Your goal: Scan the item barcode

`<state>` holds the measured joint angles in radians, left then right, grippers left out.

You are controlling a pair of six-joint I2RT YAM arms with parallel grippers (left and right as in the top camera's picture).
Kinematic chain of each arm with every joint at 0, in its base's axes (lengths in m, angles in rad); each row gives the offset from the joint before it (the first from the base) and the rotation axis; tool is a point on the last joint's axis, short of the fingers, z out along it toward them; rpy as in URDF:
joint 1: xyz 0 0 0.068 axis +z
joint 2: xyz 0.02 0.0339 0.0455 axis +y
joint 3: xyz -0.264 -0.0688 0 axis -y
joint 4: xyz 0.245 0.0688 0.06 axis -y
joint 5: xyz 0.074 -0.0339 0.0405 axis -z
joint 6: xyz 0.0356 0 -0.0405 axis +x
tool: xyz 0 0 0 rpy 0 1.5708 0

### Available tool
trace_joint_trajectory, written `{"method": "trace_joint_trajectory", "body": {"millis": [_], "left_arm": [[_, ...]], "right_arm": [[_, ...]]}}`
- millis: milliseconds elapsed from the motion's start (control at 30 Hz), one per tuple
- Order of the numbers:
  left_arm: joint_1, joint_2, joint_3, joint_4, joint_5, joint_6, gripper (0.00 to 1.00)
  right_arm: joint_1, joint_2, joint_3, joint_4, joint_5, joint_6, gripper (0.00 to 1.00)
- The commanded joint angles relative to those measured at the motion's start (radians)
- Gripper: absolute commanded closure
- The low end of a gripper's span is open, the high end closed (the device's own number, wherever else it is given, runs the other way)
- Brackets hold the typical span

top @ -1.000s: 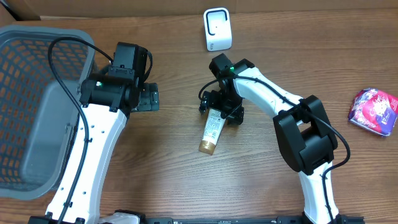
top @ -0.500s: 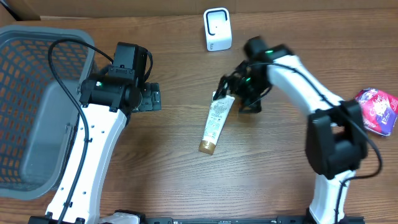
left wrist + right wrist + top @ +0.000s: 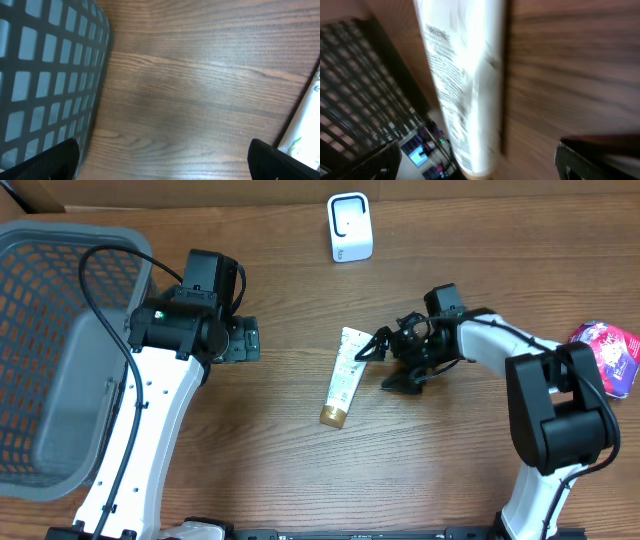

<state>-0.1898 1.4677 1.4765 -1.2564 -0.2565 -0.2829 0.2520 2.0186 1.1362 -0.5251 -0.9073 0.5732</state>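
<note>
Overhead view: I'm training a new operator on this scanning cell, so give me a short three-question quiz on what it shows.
1. Fill in: the right gripper, next to the tube, has its jaws ___.
2. True or false: the white scanner stands at the far edge of the table, apart from the tube.
3. What lies near the table's right edge? A) a purple packet B) a mug C) scissors
Key: 1 open; 2 true; 3 A.
</note>
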Motion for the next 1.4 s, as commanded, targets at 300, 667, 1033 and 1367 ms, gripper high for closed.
{"method": "trace_joint_trajectory", "body": {"millis": [300,667,1033,1367], "left_arm": [[0.000,-0.014,-0.005,0.085,0.142,0.013,0.00],[0.013,0.142,-0.080,0.161,0.473,0.018,0.00],[-0.002,0.212,-0.173,0.137,0.623,0.021,0.13],[0.035,0.212,-0.501,0.377,0.895,-0.016,0.96]], "right_arm": [[0.181,0.046,-0.252,0.380,0.316,0.633,0.02],[0.122,0.046,-0.252,0.336,0.333,0.628,0.04],[0.095,0.046,-0.252,0.328,0.338,0.606,0.17],[0.095,0.046,-0.252,0.319,0.338,0.606,0.24]]}}
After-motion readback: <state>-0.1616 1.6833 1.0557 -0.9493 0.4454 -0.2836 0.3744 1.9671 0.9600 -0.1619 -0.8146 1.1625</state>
